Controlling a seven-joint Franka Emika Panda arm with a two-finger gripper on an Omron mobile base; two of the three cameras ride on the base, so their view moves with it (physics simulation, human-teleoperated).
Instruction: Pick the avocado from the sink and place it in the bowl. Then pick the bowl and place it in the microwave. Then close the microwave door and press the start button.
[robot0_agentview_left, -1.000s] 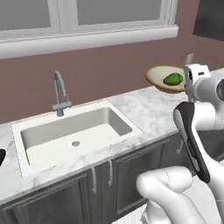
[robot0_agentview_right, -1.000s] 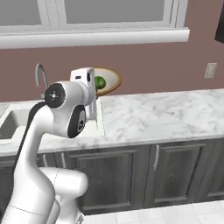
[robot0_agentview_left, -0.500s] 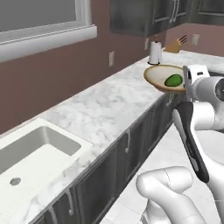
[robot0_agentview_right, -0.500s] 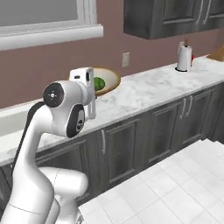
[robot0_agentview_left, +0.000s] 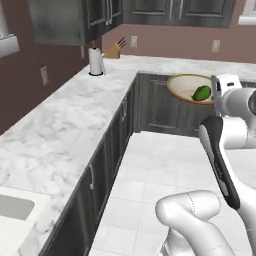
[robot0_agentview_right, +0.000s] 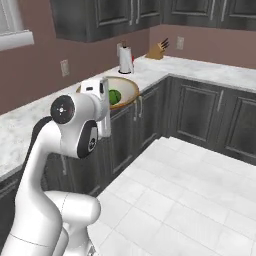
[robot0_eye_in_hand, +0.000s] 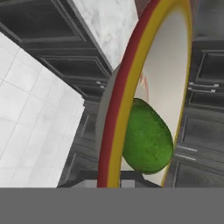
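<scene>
1 avocado (robot0_agentview_left: 202, 93) lies in 1 bowl (robot0_agentview_left: 182, 86), carried aloft.

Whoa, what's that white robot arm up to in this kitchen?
The robot is carrying a bowl with an avocado lying inside it, held up in the air at the end of its arm, away from the sink. A paper towel roll and a knife block stand on the marble counter. The fingers themselves show on either side of the bowl's rim.

Corner kitchen, marble and dark wood

White marble counter (robot0_agentview_left: 75, 120) runs upper left; dark grey cabinets (robot0_agentview_right: 200, 117), mauve wall (robot0_agentview_right: 45, 75), pale tiled floor (robot0_agentview_right: 190, 200), paper towel roll (robot0_agentview_left: 95, 61), knife block (robot0_agentview_left: 114, 49).
</scene>
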